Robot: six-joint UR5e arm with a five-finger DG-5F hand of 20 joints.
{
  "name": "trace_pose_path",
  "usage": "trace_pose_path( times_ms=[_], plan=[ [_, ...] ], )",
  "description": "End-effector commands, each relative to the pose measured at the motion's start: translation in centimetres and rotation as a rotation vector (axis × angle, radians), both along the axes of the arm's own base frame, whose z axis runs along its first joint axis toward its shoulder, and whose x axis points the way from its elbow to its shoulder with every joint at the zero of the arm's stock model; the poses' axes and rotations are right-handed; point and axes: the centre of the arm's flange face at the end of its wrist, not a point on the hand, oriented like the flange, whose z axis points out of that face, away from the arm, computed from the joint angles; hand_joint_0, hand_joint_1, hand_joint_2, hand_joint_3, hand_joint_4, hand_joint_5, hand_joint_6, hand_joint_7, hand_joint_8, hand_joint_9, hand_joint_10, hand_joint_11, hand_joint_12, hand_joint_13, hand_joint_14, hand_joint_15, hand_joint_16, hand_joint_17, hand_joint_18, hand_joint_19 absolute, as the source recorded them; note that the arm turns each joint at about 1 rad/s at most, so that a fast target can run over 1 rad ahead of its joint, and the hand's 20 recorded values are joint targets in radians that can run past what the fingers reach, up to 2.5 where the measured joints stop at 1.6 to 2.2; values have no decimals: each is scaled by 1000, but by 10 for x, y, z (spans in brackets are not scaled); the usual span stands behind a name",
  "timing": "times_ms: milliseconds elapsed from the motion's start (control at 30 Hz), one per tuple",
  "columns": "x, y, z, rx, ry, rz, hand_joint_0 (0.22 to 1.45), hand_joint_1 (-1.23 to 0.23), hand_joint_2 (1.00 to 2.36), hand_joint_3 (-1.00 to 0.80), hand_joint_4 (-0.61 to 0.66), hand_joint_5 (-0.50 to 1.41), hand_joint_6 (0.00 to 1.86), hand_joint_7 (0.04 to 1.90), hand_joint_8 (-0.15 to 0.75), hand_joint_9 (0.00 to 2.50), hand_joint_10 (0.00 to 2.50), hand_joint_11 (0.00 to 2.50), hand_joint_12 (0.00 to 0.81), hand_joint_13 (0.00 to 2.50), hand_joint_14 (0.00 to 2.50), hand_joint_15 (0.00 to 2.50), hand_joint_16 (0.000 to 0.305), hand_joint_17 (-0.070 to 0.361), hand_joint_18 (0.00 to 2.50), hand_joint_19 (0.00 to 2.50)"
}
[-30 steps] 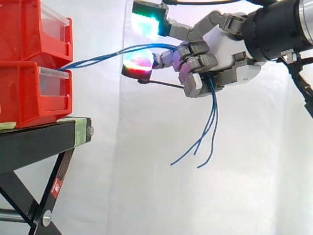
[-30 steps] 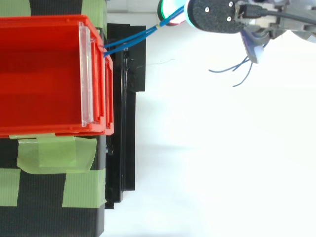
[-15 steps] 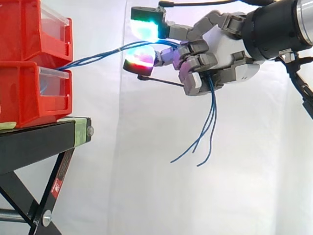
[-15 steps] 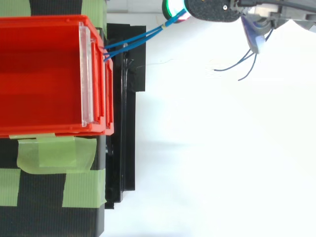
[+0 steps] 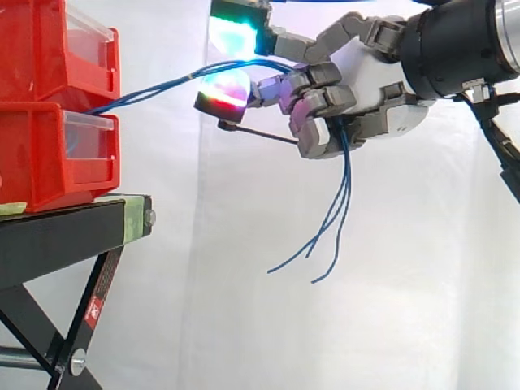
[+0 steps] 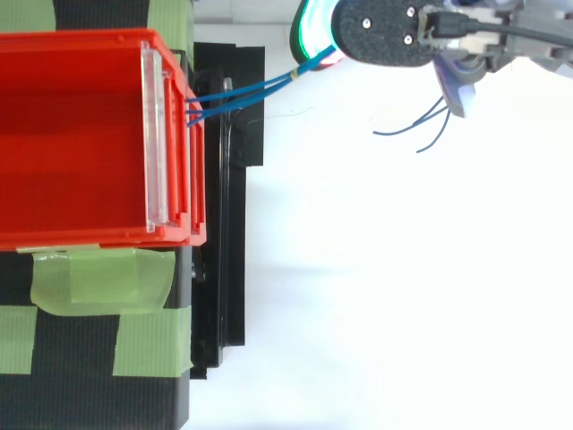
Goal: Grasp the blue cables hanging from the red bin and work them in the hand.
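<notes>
Thin blue cables [image 5: 154, 88] run from the front of the lower red bin [image 5: 49, 158] up and rightward into my hand [image 5: 366, 81], which comes in from the right in the side view. My fingers are curled round the cables, with glowing green and red pads [image 5: 223, 93] at the left. The cables' loose ends [image 5: 329, 223] hang down below the palm and swing free. From above, the cables [image 6: 246, 90] leave the stacked red bins [image 6: 81, 134] and pass under the hand [image 6: 385, 31] at the upper edge.
The bins stand stacked on a black stand [image 5: 73, 236] with green tape [image 6: 98, 278] on it. A white curtain is behind. Open space lies below and right of the hand.
The hand has shifted slightly left toward the bins and a little upward in the side view. The loose cable ends have swung left with it. The grip stays closed.
</notes>
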Motion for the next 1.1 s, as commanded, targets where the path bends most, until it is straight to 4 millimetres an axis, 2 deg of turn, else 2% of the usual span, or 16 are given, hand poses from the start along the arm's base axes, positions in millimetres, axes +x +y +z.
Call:
trace_pose_path(
  times_ms=[0, 100, 233, 400, 567, 700, 867, 967, 1067],
  plan=[
    [0, 1, 0, 1, 4, 8, 862, -668, 1004, -914, 196, 197, 463, 1237, 277, 1053, 2500, 2500, 411, 1278, 2500, 1824, 41, 93, 1341, 1126],
    [0, 1, -1, 1, 5, 10, 858, -681, 1006, -853, 200, 180, 461, 1241, 277, 1053, 2500, 2500, 411, 1278, 2500, 1824, 41, 93, 1341, 1126],
    [0, 1, -1, 1, 5, 10, 786, -684, 1001, -1000, 213, 132, 472, 1227, 277, 1053, 2500, 2500, 411, 1278, 2500, 1824, 41, 93, 1341, 1126],
    [0, 1, -1, 1, 7, 11, 775, -710, 1000, -1000, 225, 78, 525, 1202, 277, 1053, 2500, 2500, 411, 1278, 2500, 1824, 41, 93, 1341, 1126],
    [0, 1, 0, 1, 5, 11, 795, -752, 1007, -825, 219, -19, 625, 1159, 277, 1053, 2500, 2500, 411, 1278, 2500, 1824, 41, 93, 1341, 1126],
    [0, 1, 0, 1, 4, 11, 751, -762, 1002, -924, 231, -64, 646, 1160, 277, 1053, 2500, 2500, 411, 1278, 2500, 1824, 41, 93, 1341, 1126],
    [0, 1, -1, 2, 6, 11, 757, -782, 1002, -936, 212, -99, 705, 1139, 277, 1053, 2500, 2500, 411, 1278, 2500, 1824, 41, 93, 1341, 1126],
    [0, 1, -1, 4, 4, 11, 764, -793, 1003, -897, 211, -103, 724, 1142, 277, 1053, 2500, 2500, 411, 1278, 2500, 1824, 41, 93, 1341, 1126],
    [0, 2, 0, 6, 3, 17, 799, -794, 1007, -811, 192, -108, 823, 1120, 277, 1053, 2500, 2500, 411, 1278, 2500, 1824, 41, 93, 1341, 1126]
  ],
)
